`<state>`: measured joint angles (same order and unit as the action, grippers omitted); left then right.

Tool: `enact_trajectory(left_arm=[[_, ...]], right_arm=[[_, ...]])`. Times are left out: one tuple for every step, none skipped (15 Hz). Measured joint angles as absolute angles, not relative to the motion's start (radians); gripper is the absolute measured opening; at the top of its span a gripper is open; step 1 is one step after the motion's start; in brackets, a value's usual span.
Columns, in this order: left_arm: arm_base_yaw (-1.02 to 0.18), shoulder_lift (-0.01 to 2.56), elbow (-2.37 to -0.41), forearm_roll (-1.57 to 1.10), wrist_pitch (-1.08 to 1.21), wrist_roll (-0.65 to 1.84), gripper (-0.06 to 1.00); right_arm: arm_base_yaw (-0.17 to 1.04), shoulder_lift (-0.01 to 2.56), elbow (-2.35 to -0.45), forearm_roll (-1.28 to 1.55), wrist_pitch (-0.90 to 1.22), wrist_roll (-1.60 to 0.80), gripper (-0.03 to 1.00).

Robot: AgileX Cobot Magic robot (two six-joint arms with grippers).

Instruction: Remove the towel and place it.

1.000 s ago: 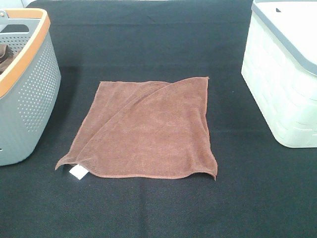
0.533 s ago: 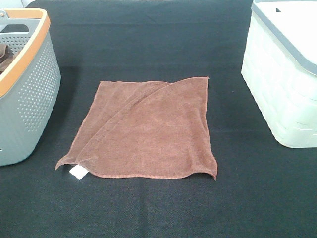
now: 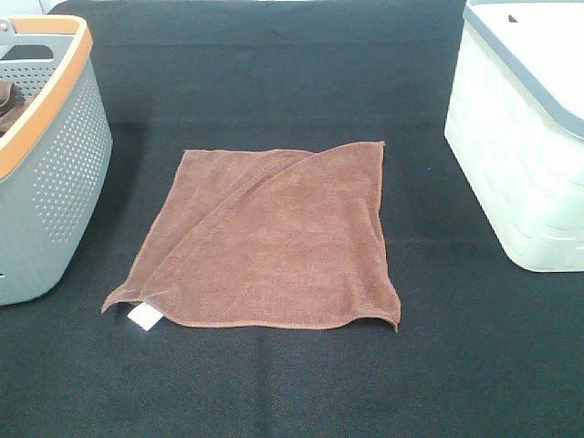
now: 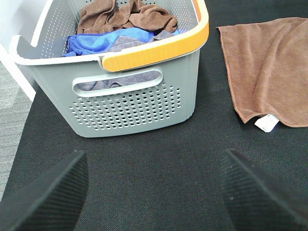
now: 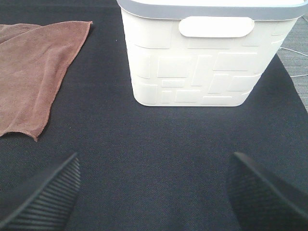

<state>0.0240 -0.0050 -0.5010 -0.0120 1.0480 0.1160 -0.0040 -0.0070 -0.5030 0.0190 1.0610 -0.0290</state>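
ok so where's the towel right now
In the exterior high view the towel lies flat mid-table on the black cloth, between the grey basket on the left and the white bin on the right.

Lab bench: black mat (image 3: 274, 73), laundry baskets (image 3: 55, 182)

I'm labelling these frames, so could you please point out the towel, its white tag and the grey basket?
towel (image 3: 274, 242), exterior high view, middle of the cloth.
white tag (image 3: 144, 317), exterior high view, tag's centre.
grey basket (image 4: 134, 103), left wrist view, perforated side wall.

Left gripper (image 4: 154, 192) and right gripper (image 5: 154, 192), jaws wide (both empty)
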Motion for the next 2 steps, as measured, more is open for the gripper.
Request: enact_trajectory(left_arm=[[0.024,-0.005,-0.501,-0.012,1.048,0.116,0.72],[0.024,-0.005,-0.501,-0.012,1.048,0.116,0.72]], right_arm=[[-0.004,-0.007,-0.503,0.019,1.061,-0.029,0.78],[-0.004,-0.007,-0.503,0.019,1.061,-0.029,0.78]])
